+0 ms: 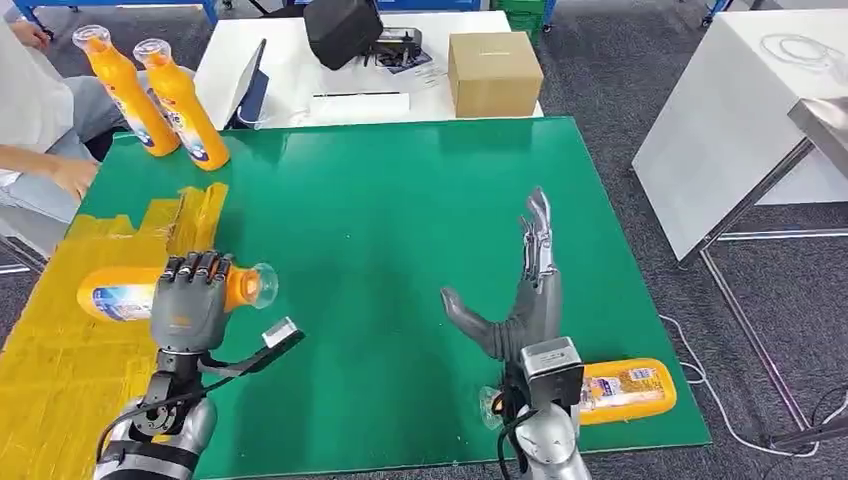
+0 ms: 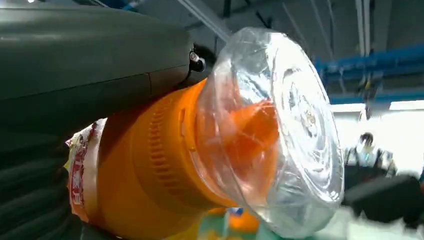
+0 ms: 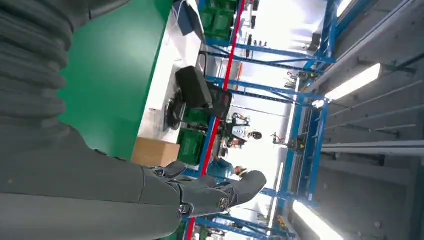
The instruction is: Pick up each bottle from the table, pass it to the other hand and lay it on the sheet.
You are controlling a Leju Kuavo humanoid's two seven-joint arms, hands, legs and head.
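Left arm enters from the lower left of the head view, forearm raised, wrist joint exposed with black cabling. Left hand [image 1: 190, 300] is held back-upward, fingers curled down and closed around a bottle [image 1: 130, 297]; in the left wrist view the grey edge of the palm lies along the bottle's neck. Right arm rises at lower centre-right, a square camera block on its wrist. Right hand [image 1: 522, 290] stands edge-on, empty, fingers extended straight and together pointing away from the body, thumb [image 1: 465, 315] splayed out toward the left arm.
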